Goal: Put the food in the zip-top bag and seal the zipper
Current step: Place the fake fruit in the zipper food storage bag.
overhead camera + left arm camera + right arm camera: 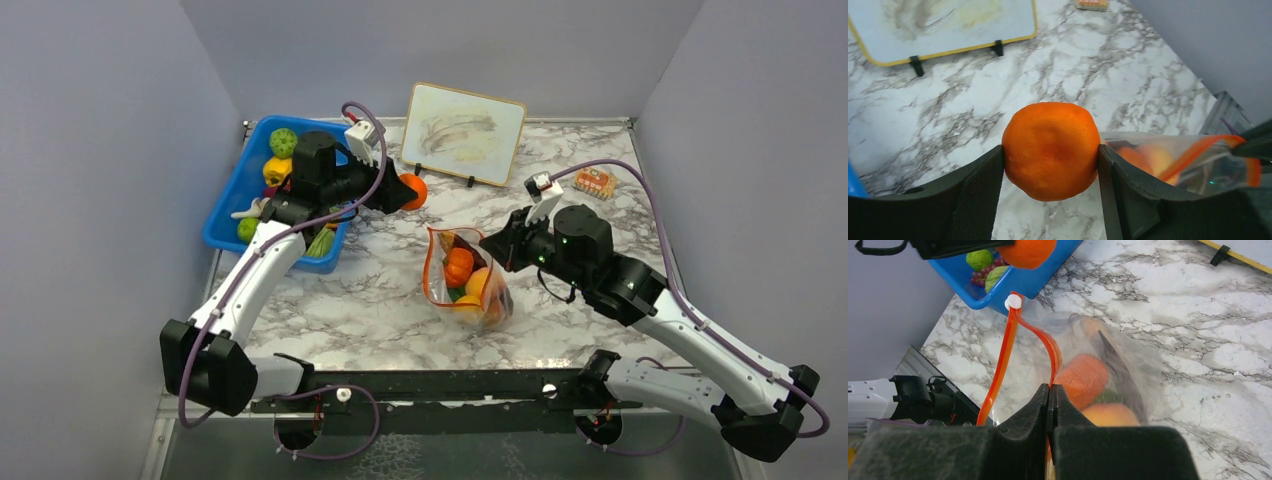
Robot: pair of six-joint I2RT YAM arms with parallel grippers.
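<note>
My left gripper (pixel 1050 160) is shut on an orange (pixel 1050 150) and holds it above the marble table, left of and behind the bag; the orange also shows in the top view (pixel 412 190). The clear zip-top bag (pixel 468 280) lies mid-table with its mouth open, holding a small pumpkin (pixel 1083 377), a peach (pixel 1110 415) and other pieces. My right gripper (pixel 1050 390) is shut on one side of the bag's orange-red zipper strip (pixel 1048 347). The white slider tab (pixel 1012 302) sits at the strip's far end.
A blue bin (pixel 235 205) at the back left holds green, yellow and purple toy food. A framed board (pixel 463 133) stands at the back. A small orange-red item (pixel 596 183) lies at the back right. Grey walls enclose the table.
</note>
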